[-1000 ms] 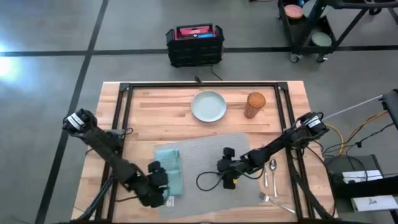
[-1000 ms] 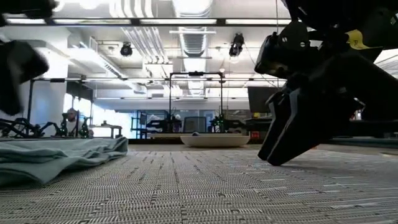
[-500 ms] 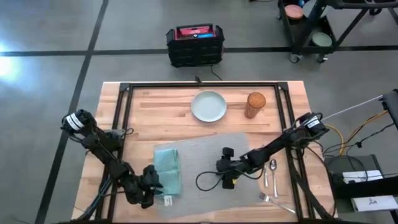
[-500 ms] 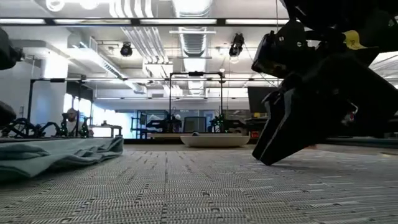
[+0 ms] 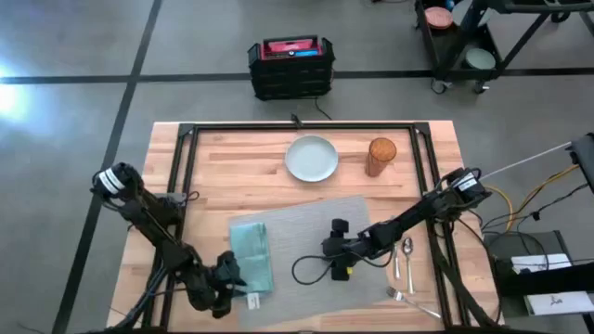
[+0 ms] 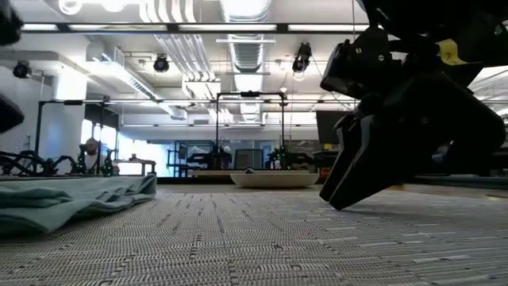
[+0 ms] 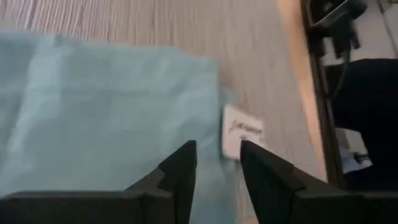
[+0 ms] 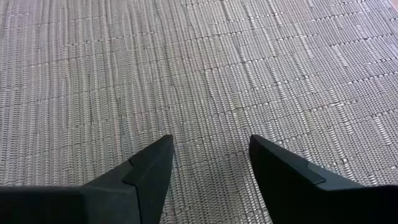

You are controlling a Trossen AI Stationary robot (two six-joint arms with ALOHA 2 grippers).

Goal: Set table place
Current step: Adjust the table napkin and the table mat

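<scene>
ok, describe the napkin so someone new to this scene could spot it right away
On the wooden table, find the big grey placemat near the front edge. The napkin lies on the placemat's left end, just ahead of the left gripper. It is the only teal cloth there, soft and rumpled, with a small white tag at one corner, unlike the flat woven mat.

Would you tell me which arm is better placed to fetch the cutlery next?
Probably the right: its hand hovers open over the placemat, beside the cutlery. The left hand sits across at the napkin.
</scene>
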